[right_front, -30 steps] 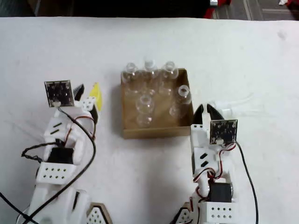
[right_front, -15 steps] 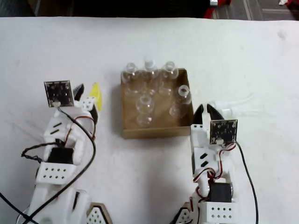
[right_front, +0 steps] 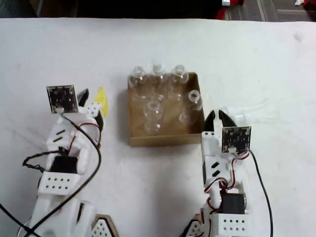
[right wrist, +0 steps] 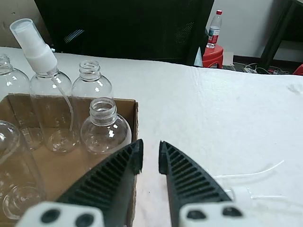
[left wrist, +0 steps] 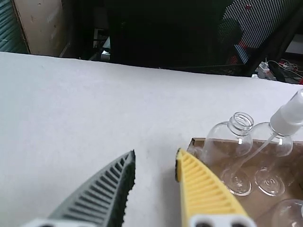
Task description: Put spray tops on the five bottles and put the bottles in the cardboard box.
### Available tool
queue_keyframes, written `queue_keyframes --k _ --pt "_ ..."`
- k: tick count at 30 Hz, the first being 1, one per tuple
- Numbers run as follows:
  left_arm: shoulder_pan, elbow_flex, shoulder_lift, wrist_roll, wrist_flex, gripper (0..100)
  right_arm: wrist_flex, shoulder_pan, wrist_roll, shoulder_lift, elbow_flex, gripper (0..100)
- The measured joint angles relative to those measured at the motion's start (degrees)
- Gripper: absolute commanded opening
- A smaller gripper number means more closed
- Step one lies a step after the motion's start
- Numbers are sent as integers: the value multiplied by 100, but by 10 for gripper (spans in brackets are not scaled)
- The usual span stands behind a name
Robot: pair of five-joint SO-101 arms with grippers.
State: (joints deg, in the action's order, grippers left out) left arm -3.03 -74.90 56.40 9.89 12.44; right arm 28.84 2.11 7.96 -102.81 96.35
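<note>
Five clear bottles stand in the cardboard box (right_front: pixel 163 140) at the table's middle. The back-middle bottle (right_front: pixel 158 69) wears a white spray top (right wrist: pixel 33 45); the others, such as the bottle (right_front: pixel 194 98) at the box's right side, have bare necks. A loose spray top (right_front: pixel 240 117) with its thin tube lies on the table right of the box, and it appears again as the spray top (right wrist: pixel 242 194) beside my right finger. My right gripper (right_front: pixel 216 114) sits at the box's near right corner, slightly open and empty (right wrist: pixel 150 155). My left gripper (right_front: pixel 92 93) stands open and empty left of the box (left wrist: pixel 154 165).
White cloth covers the table (right_front: pixel 59 49), with free room behind and to both sides of the box. The table's far edge (right_front: pixel 158 19) meets dark floor and chairs. The arms' bases and cables (right_front: pixel 59 163) fill the near edge.
</note>
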Motion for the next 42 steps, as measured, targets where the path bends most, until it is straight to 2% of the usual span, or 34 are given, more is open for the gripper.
queue_keyframes --k 30,33,39,42 --pt "0 70 0 -149 70 140 0 0 0 0 0 49" --pt "-123 615 0 -360 633 140 0 0 0 0 0 49" --pt "-651 2092 0 -475 2259 140 0 0 0 0 0 49" --pt "-695 2611 0 -914 2848 140 0 0 0 0 0 49"
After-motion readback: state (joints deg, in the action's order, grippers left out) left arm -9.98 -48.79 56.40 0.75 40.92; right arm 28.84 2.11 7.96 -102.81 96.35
